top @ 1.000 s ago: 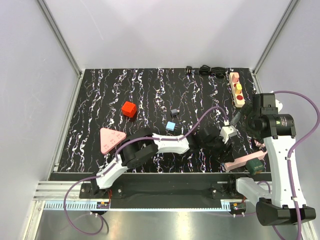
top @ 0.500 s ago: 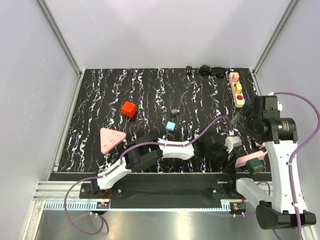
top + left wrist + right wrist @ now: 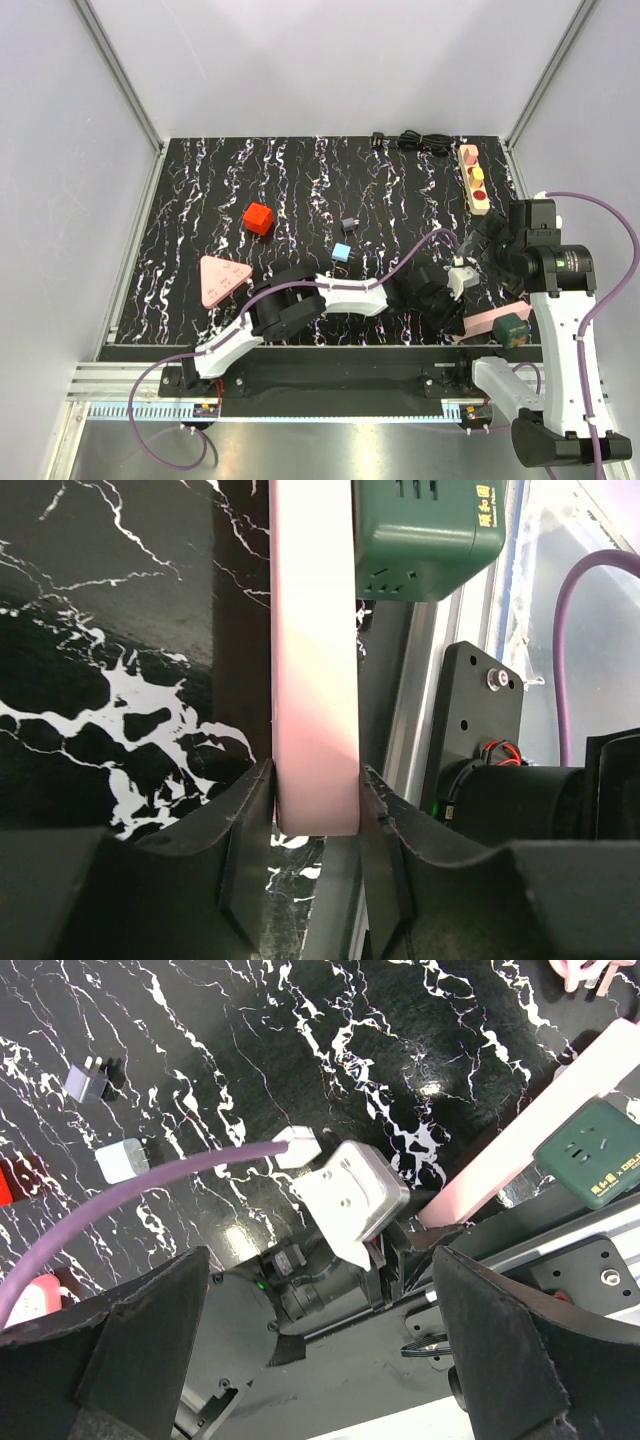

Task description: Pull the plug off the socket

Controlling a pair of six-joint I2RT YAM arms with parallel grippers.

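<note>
The socket (image 3: 473,180), a narrow beige strip with red and yellow round pieces in a row, lies at the far right of the table. Which of those pieces is the plug I cannot tell. Neither gripper is near it. My left gripper (image 3: 315,800) is shut on the near end of a flat pink bar (image 3: 312,630) by the front right table edge. A green block with outlet holes (image 3: 425,540) sits against the bar's front side. My right gripper (image 3: 330,1330) hangs open above the left wrist, its fingers (image 3: 150,1350) wide apart, holding nothing.
A red cube (image 3: 258,218), a pink triangle (image 3: 217,279), a small light-blue cube (image 3: 341,252) and a small dark adapter (image 3: 350,224) lie on the black marbled table. A coiled black cable (image 3: 410,141) lies at the back edge. The metal front rail (image 3: 440,680) runs beside the pink bar.
My left gripper has reached right to the pink bar's end and shut on it. The right arm has shifted slightly right and toward the near edge, still open.
</note>
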